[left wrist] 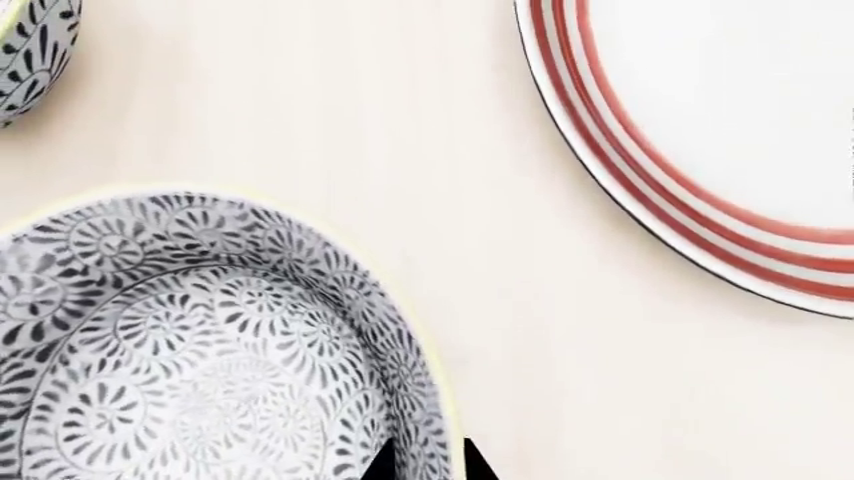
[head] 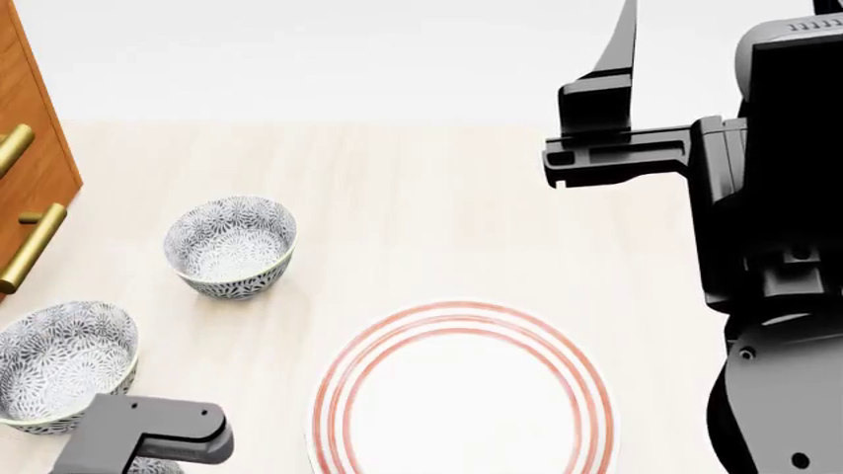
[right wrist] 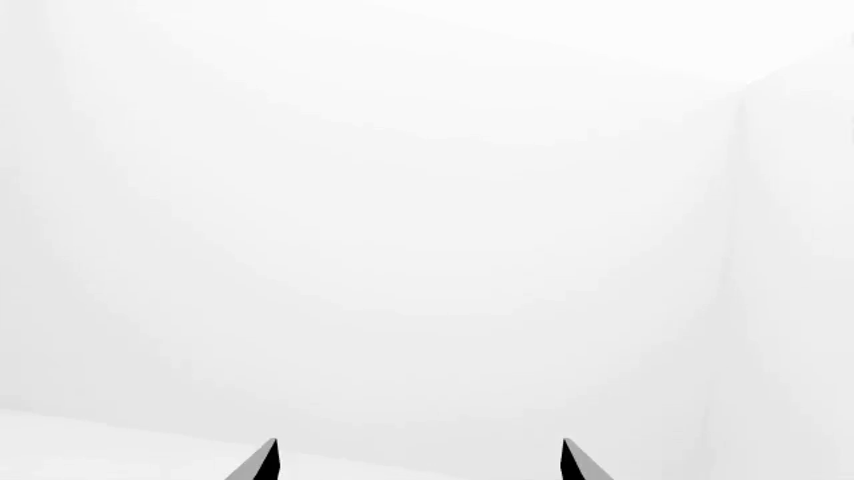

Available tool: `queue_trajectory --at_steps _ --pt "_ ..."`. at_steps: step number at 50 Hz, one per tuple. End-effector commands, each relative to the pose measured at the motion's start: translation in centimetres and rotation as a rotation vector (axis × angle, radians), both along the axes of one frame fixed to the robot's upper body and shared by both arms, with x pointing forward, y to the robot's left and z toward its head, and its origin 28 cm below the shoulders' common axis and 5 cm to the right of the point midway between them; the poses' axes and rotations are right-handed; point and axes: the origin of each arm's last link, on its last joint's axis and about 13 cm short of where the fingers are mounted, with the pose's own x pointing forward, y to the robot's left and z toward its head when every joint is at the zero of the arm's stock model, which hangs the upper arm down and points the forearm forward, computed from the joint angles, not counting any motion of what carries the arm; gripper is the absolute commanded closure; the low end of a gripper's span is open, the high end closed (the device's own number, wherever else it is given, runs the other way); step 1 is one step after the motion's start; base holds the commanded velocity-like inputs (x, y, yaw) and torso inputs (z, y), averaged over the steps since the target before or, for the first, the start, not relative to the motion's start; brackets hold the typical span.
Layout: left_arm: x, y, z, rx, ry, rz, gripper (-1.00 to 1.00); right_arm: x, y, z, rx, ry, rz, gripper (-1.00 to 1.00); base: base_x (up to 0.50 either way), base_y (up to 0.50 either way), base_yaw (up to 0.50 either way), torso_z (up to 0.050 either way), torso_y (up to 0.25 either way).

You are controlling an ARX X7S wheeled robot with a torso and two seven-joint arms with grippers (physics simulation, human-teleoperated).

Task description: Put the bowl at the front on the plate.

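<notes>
In the left wrist view the bowl, white with a dense grey-blue floral pattern, fills the lower left. My left gripper is shut on its rim, one black fingertip inside the wall and one outside. In the head view only a sliver of this bowl shows under my left arm, at the front edge. The plate, white with red rings, lies just to its right and shows again as plate. My right gripper is open and empty, raised high at the right, facing a white wall.
Two more patterned bowls stand on the pale wooden table: one at the left, seen also as a bowl edge, and one farther back. A wooden cabinet with brass handles borders the left side. My right arm fills the right.
</notes>
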Motion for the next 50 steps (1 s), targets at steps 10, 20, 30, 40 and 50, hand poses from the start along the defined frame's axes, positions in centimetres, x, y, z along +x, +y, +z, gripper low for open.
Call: queue_trajectory --at_steps 10,20,30,40,50 --pt "0.18 -0.07 -0.01 0.046 -0.147 -0.022 1.00 0.05 0.02 0.21 0.000 -0.006 0.002 -1.00 0.00 0.00 0.00 0.000 0.000" --pt "0.25 -0.01 -0.11 0.065 -0.193 -0.010 1.00 0.11 0.04 0.25 -0.002 -0.009 0.004 -1.00 0.00 0.00 0.00 0.000 0.000" --pt "0.26 0.03 0.30 0.093 -0.244 -0.016 1.00 0.13 0.00 0.03 0.002 -0.008 0.003 -1.00 0.00 0.00 0.00 0.000 0.000" --pt "0.31 0.08 0.51 0.112 -0.282 -0.016 1.00 0.13 -0.02 -0.02 0.004 -0.008 -0.001 -1.00 0.00 0.00 0.00 0.000 0.000" --pt "0.18 0.03 0.74 0.129 -0.315 -0.021 1.00 0.09 -0.09 -0.14 0.008 -0.007 -0.005 -1.00 0.00 0.00 0.00 0.000 0.000"
